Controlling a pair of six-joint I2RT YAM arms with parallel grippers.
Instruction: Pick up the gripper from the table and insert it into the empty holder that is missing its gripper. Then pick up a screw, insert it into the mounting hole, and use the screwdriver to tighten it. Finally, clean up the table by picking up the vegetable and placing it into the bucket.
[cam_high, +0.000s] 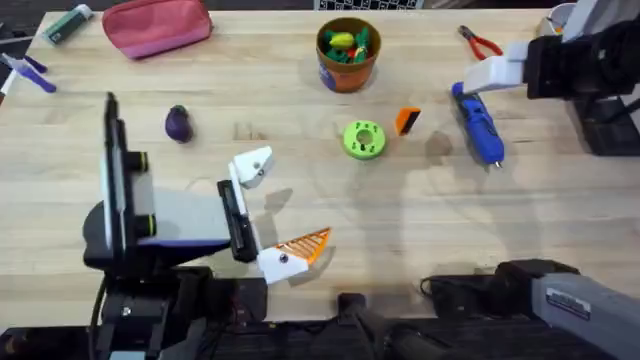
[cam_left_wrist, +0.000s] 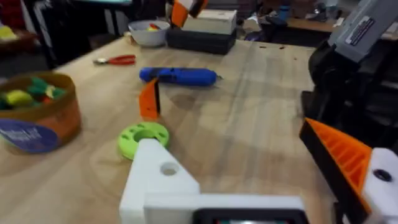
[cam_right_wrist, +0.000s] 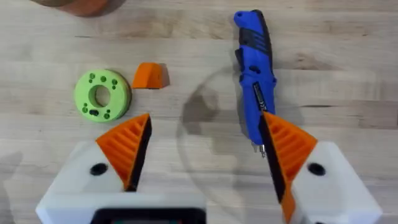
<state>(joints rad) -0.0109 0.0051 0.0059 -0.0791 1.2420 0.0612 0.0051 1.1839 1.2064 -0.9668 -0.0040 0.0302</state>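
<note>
Overhead: bucket (cam_high: 347, 62) at table's (cam_high: 300, 200) far centre holds yellow and green toy food (cam_high: 346, 43). Loose orange gripper (cam_high: 407, 121) lies beside green disc (cam_high: 363, 139). Left gripper (cam_high: 277, 209) jaws wide, one holder (cam_high: 251, 166) bare. Right gripper (cam_right_wrist: 202, 155) jaws wide over screwdriver (cam_right_wrist: 253, 74), empty.

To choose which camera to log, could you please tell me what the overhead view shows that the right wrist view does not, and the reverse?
Overhead adds the eggplant, the red pliers, the pink pouch and the left pincer's bare white holder. The right wrist view adds the right pincer's orange ribbed pads, spread open. Both share the loose orange finger, the green disc and the blue screwdriver.
</note>
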